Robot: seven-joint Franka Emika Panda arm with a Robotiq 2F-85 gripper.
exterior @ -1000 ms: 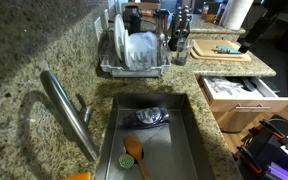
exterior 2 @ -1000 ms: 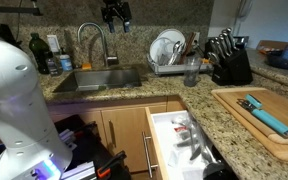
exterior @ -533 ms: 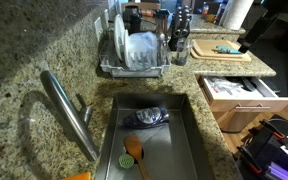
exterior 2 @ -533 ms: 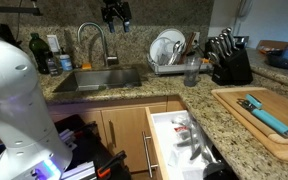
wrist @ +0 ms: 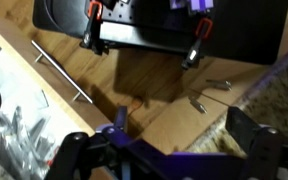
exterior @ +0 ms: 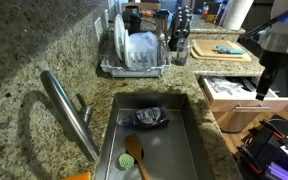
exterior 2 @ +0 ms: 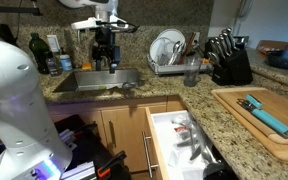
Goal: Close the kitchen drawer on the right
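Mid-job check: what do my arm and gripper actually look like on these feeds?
The arm is glossy white, built from fat rounded links with grey joint bands near the wrist. The gripper is black and blocky. In the wrist view its two fingers are dark, thick and angular. No legible markings show, but a black cable loops out beside the wrist.
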